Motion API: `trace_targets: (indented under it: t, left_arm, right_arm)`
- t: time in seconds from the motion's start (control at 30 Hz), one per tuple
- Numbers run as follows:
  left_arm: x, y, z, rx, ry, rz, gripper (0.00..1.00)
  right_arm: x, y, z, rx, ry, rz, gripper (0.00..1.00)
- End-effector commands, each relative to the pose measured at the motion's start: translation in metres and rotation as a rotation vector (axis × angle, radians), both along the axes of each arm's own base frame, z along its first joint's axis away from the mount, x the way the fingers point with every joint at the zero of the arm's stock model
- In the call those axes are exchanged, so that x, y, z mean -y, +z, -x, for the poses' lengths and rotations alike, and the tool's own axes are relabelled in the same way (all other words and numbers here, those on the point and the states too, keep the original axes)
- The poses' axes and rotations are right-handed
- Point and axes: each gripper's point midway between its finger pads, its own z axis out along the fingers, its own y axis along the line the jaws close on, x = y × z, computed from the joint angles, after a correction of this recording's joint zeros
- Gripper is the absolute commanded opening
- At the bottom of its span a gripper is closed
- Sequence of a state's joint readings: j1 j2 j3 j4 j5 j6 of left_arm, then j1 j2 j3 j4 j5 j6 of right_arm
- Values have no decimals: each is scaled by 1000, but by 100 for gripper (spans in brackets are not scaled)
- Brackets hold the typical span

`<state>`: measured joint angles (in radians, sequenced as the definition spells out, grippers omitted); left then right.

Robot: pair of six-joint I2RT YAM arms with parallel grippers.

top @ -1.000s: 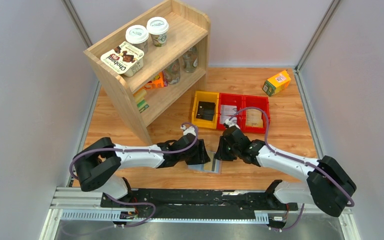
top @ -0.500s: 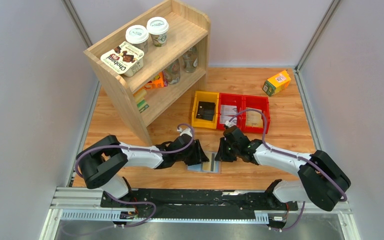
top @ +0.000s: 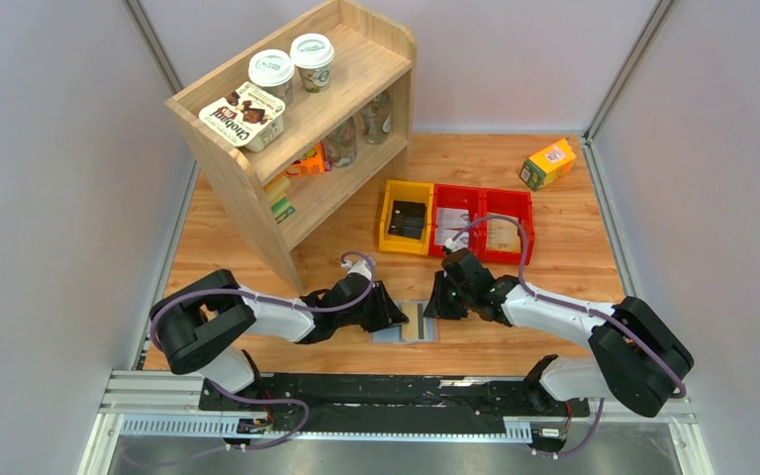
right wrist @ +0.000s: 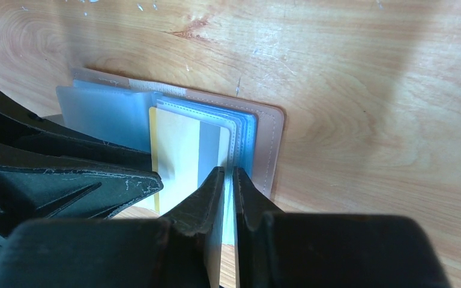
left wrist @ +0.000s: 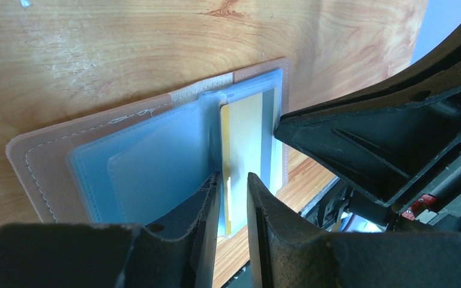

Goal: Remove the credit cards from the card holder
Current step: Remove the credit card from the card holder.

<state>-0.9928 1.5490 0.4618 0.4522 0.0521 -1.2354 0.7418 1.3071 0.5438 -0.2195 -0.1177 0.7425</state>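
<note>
The card holder (top: 408, 330) lies open on the wooden table between my two grippers, with a taupe rim and grey-blue clear pockets (left wrist: 126, 174). A tan-yellow credit card (left wrist: 246, 132) with a grey stripe sits in its right panel; it also shows in the right wrist view (right wrist: 177, 150). My left gripper (left wrist: 233, 177) has its jaws a narrow gap apart, with the card's edge in the gap. My right gripper (right wrist: 228, 171) is shut on the right edge of the holder's clear pocket leaf (right wrist: 246, 129). Other cards are not distinguishable.
A yellow bin (top: 390, 220) and two red bins (top: 526, 226) holding flat items stand behind the grippers. A wooden shelf (top: 356, 59) with cups and jars stands at the back left. A small orange-green carton (top: 547, 163) lies at the back right.
My left gripper has come down a little and narrowed its jaws at the card holder. The right gripper has hardly moved.
</note>
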Motion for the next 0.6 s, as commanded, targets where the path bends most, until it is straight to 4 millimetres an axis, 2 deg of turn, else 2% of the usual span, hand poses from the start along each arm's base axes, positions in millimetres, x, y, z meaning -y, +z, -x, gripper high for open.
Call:
trace_targets:
  t: [0.0, 0.27, 0.57]
  left_arm:
    - [13, 35, -8, 65, 13, 139, 29]
    - [12, 49, -10, 105, 14, 160, 27]
    - [16, 47, -9, 100, 2, 165, 23]
  right_arm:
    - [-6, 2, -2, 14, 19, -29, 12]
    - [-8, 2, -2, 13, 22, -36, 12]
    - [-10, 2, -2, 12, 23, -46, 12]
